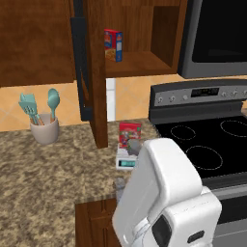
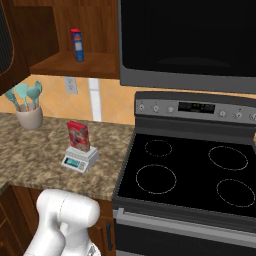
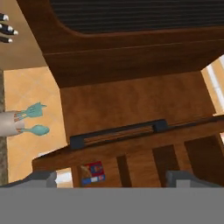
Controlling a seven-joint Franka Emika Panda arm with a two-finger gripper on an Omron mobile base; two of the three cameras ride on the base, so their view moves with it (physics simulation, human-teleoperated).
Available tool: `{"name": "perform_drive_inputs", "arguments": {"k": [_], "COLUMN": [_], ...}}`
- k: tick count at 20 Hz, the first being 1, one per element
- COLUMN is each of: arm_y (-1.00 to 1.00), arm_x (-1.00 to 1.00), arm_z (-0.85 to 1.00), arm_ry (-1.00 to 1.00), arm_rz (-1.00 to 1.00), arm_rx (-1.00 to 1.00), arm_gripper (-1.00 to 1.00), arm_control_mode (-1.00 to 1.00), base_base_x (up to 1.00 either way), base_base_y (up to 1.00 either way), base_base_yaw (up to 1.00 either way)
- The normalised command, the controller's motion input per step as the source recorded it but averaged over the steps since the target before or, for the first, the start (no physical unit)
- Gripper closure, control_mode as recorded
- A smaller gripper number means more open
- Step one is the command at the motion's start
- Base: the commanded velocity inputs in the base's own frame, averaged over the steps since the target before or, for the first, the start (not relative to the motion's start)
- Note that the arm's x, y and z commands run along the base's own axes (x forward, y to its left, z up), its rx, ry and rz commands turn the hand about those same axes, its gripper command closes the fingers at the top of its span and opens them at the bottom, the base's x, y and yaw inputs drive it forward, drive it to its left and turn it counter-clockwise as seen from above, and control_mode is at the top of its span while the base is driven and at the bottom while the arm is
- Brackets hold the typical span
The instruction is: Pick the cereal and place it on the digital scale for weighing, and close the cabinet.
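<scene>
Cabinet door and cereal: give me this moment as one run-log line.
cereal: upright on digital scale | cabinet: door open | gripper: open, short of door's black handle | remaining: close cabinet

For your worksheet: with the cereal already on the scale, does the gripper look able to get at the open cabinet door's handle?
Probably yes: the open gripper faces the door's black bar handle with nothing between them.
</scene>
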Motion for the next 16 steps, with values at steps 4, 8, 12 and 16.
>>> {"name": "perform_drive_inputs", "arguments": {"k": [4,8,12,16], "arm_y": [0.07,0.05,0.65,0.78], "arm_x": [0.86,1.00,0.54,0.70], "arm_z": [-0.25,-0.35,-0.26,-0.18], "arm_ry": [0.00,0.00,-0.11,-0.02], "arm_rz": [-0.02,0.00,-0.01,-0.08], "arm_rx": [0.00,0.00,0.00,0.00], "arm_gripper": [-1.00,-1.00,-1.00,-1.00], "arm_control_mode": [-1.00,-1.00,-1.00,-1.00], "base_base_x": [0.00,0.00,0.00,0.00], "base_base_y": [0.00,0.00,0.00,0.00], "base_base_yaw": [0.00,0.00,0.00,0.00]}}
